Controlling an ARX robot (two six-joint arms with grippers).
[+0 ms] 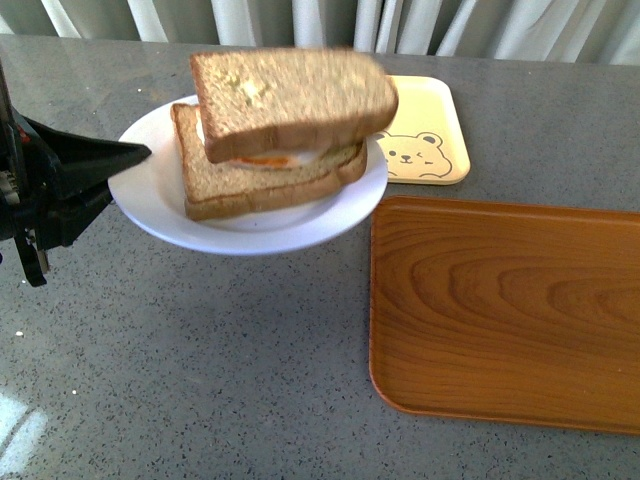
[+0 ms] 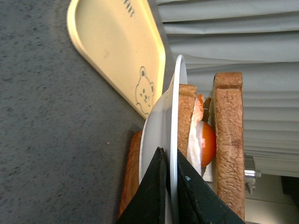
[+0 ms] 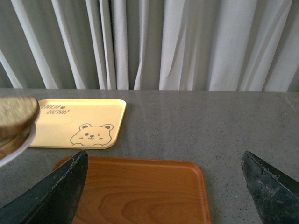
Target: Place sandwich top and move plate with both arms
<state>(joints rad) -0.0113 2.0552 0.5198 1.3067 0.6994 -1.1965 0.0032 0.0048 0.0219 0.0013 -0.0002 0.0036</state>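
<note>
The white plate (image 1: 150,200) hangs above the grey table, left of centre in the front view. My left gripper (image 1: 128,158) is shut on its left rim; in the left wrist view the black fingers (image 2: 152,196) pinch the rim of the plate (image 2: 159,126) edge-on. On the plate lies a bread slice with a fried egg (image 2: 208,142), and the sandwich top (image 1: 292,98) rests on it, skewed to the right. My right gripper (image 3: 166,186) is open above the wooden tray (image 3: 140,191), out of the front view. Plate rim (image 3: 18,147) and sandwich top (image 3: 16,114) show at that view's edge.
A wooden tray (image 1: 510,310) lies on the right of the table. A yellow bear-printed tray (image 1: 425,130) lies behind the plate, near the curtain. Bare grey tabletop (image 1: 200,370) stretches in front of and below the plate.
</note>
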